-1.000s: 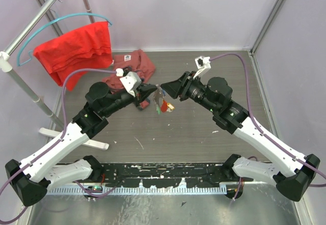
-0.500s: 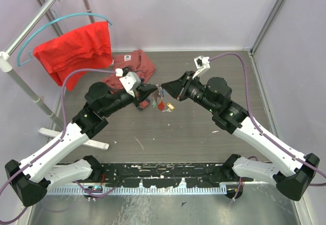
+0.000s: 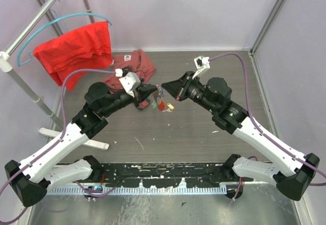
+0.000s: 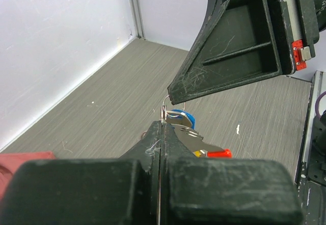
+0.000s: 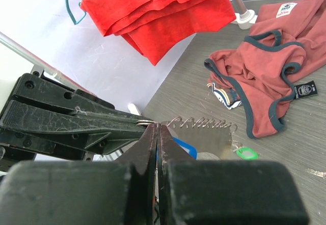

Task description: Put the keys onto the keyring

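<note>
The left gripper (image 4: pixel 161 117) and the right gripper (image 5: pixel 156 129) meet tip to tip above the middle of the table (image 3: pixel 193 143), both pinched tight on the thin keyring (image 4: pixel 165 102), and the keys (image 3: pixel 162 105) with blue and green heads hang just under them beside the red tag (image 4: pixel 219 153).

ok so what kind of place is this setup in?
Probably a robot test booth: plain white walls close round a grey table, two arms bolted at its near edge, a clothes rail with a red shirt.
</note>
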Robot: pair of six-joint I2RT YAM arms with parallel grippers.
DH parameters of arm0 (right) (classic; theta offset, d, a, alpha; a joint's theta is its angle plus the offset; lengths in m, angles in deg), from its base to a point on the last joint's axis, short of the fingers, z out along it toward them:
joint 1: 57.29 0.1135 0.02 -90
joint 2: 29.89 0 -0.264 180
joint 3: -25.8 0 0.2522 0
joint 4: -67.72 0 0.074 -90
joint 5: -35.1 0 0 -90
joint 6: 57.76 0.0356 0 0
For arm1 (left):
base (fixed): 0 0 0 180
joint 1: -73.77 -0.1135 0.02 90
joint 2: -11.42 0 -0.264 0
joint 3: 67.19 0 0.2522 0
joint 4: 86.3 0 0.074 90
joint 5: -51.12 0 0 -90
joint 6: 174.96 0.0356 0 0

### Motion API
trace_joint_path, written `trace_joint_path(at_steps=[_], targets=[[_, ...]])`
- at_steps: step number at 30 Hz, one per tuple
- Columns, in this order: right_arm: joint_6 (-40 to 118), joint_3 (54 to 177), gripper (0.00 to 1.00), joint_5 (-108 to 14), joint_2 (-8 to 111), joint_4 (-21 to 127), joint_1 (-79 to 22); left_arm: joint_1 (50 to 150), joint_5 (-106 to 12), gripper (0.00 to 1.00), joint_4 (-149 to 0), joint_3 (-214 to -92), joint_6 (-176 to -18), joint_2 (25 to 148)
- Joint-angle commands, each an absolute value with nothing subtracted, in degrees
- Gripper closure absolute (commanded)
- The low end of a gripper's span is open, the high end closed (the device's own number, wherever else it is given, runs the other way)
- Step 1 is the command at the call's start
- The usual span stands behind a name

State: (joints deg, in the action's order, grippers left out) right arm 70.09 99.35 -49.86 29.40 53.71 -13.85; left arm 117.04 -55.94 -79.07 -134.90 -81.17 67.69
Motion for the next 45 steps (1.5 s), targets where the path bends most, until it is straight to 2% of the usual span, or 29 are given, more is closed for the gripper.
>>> trace_joint_path(at_steps=[1,23,29,33,36,45], targets=[[70.12,102.16,0.99,-51.61,28.86,55.02,-13.53,116.91,-56.35,1.00,-83.84,-134.15,-81.51,65.68],[72.01,103.05,0.98,-48.31,31.20,52.62,-13.58,116.91,-56.86,1.00,-86.78,-133.37,-81.88,65.35],[67.16,103.34,0.74,-51.14,28.84,52.58,-13.59,116.88,-57.31,1.00,-86.71,-133.36,-81.89,64.93],[59.76,104.16,0.65,-52.05,26.15,52.41,-13.52,116.91,-58.40,1.00,-86.61,-133.42,-82.14,64.39],[51.09,105.40,0.62,-48.66,24.62,51.93,-13.56,116.84,-60.94,1.00,-87.22,-133.62,-82.85,64.07],[25.03,114.55,0.63,-24.35,24.29,39.84,-13.59,116.91,-76.28,1.00,-95.26,-133.42,-87.84,63.66]])
